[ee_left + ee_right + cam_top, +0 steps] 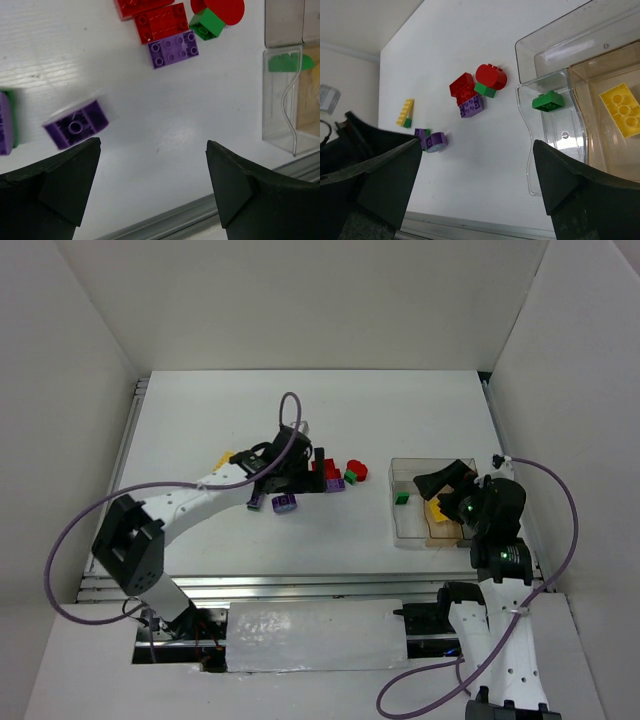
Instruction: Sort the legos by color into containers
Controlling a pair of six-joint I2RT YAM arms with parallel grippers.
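Left pincer (pixel 152 150) wide open, empty, purple brick (pixel 76 125) beside one finger at left, right pincer (pixel 477 145) agape, empty, green brick (pixel 548 101), yellow brick (pixel 621 109) in container (pixel 555 150) at right

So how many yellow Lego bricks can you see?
2: one yellow brick in the clear box's amber compartment, one long yellow brick on the table left of the pile. The left arm could hide others.

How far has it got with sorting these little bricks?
Barely started. A green brick and a yellow brick lie in separate compartments of the clear box. The left gripper and right gripper are open, empty. Red bricks and purple bricks wait loose on the table.
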